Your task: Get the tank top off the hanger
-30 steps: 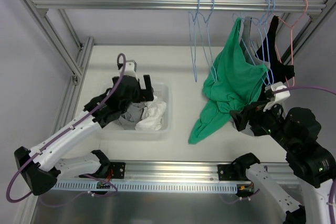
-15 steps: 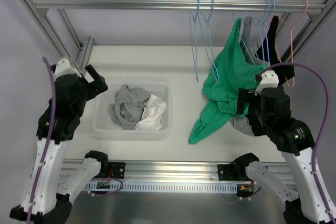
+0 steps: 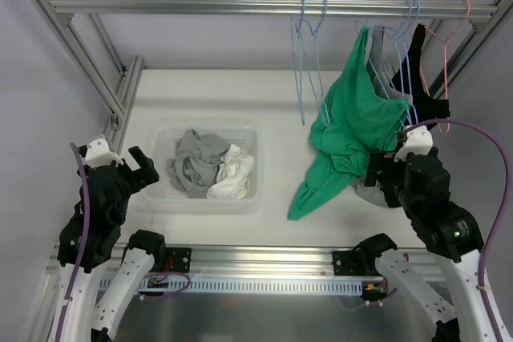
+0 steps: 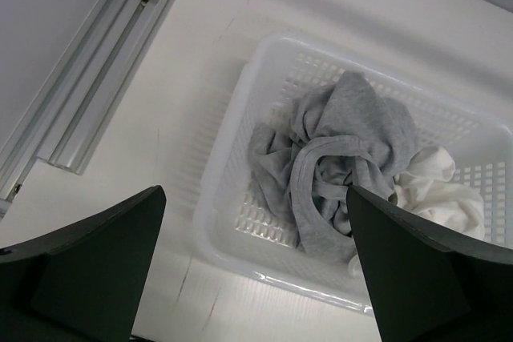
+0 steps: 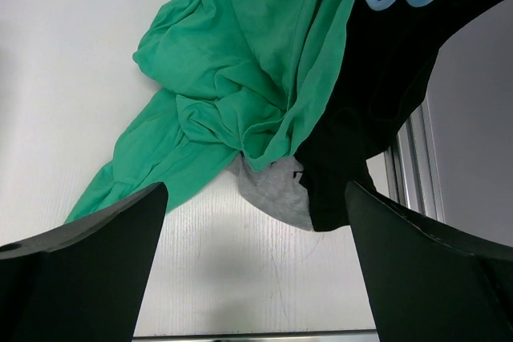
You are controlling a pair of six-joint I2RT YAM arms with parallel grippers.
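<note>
The bright green fabric tank top [image 3: 357, 130] is found at the right end of the aluminium rail [image 3: 240, 6], hung on one of the light blue wire hangers [image 3: 407, 26]. It's bunched up pretty badly, and its long lower tail is draped down to the white table top [image 3: 240, 94]. Which exact hanger it's hooked on can't really be made out, too much is crowded together up there.

Right beside it, on the far-right side, a black garment [image 5: 385, 78] is hung, and a bit of pale grey cloth [image 5: 276, 190] is seen poking out below, where green and black meet. A pink wire hanger [image 3: 453, 38] is hooked at the rail's end, and two bare blue hangers [image 3: 309, 62] are hung just left of the green top.

The right gripper [image 5: 255, 190] is held close to the lower folds of the hanging clothes, fingers spread wide with nothing between them. Contact with the fabric can't be confirmed.

Well apart, on the left of the table, a white perforated plastic basket [image 4: 220, 198] is sat, with a crumpled grey garment [image 4: 337, 150] and a white one [image 4: 437, 190] inside. The left gripper [image 4: 252, 194] is held up by the basket's left edge, fingers wide apart too, nothing gripped.
</note>
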